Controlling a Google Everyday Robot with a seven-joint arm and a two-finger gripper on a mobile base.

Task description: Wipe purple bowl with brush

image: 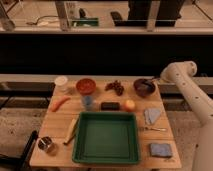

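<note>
Currently brush inside purple bowl; gripper closed at bowl's right rim, grip on brush unclear.

The table is pale matt wood, the tray smooth green plastic, and the cup at the near left shiny metal. The purple bowl looks glossy, and the closed pincer at its far right rim ends a smooth white arm.

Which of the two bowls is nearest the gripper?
The purple bowl, back right; the gripper is at its right rim. The orange-red bowl stands farther left.
</note>
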